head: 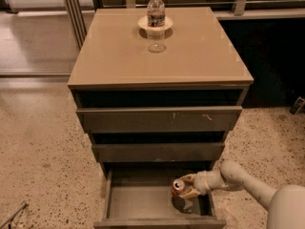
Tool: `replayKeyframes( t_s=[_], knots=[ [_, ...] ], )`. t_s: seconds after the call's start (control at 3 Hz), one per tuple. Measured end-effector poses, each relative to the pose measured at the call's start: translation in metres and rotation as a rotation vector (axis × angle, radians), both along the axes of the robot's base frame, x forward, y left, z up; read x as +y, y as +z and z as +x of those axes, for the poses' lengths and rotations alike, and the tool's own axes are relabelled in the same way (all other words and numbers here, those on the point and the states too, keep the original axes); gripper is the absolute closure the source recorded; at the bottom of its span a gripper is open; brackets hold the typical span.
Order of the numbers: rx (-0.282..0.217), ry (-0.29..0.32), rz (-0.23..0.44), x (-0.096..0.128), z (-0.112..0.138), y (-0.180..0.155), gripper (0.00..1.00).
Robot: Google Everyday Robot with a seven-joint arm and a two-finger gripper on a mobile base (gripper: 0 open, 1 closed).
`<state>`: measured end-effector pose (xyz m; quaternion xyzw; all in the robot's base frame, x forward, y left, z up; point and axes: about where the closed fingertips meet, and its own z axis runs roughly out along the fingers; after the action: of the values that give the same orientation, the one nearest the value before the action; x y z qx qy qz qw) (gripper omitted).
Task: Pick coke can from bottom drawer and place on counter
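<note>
The coke can (178, 186), red with a silver top, sits between the fingers of my gripper (187, 186), tilted and a little above the grey floor of the open bottom drawer (138, 202), at its right side. Its dark shadow lies on the drawer floor below it. The gripper is shut on the can, and my pale arm reaches in from the lower right. The tan glossy counter (119, 56) tops the cabinet above.
A clear plastic water bottle (155, 13) stands in front of a small white dish at the back of the counter. Two closed drawer fronts (157, 120) overhang the open drawer. Speckled stone floor (43, 151) lies to the left and right. A dark wall is at the right.
</note>
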<state>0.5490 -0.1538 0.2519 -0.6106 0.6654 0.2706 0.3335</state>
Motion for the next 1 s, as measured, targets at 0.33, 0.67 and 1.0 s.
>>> replayKeyframes(
  t_s=[0.33, 0.67, 1.0],
  knots=[
    [0.004, -0.033, 0.007, 0.016, -0.003, 0.077, 1.00],
    [0.019, 0.017, -0.008, 0.028, -0.022, 0.095, 1.00],
    [0.019, 0.017, -0.008, 0.028, -0.022, 0.095, 1.00]
  ],
)
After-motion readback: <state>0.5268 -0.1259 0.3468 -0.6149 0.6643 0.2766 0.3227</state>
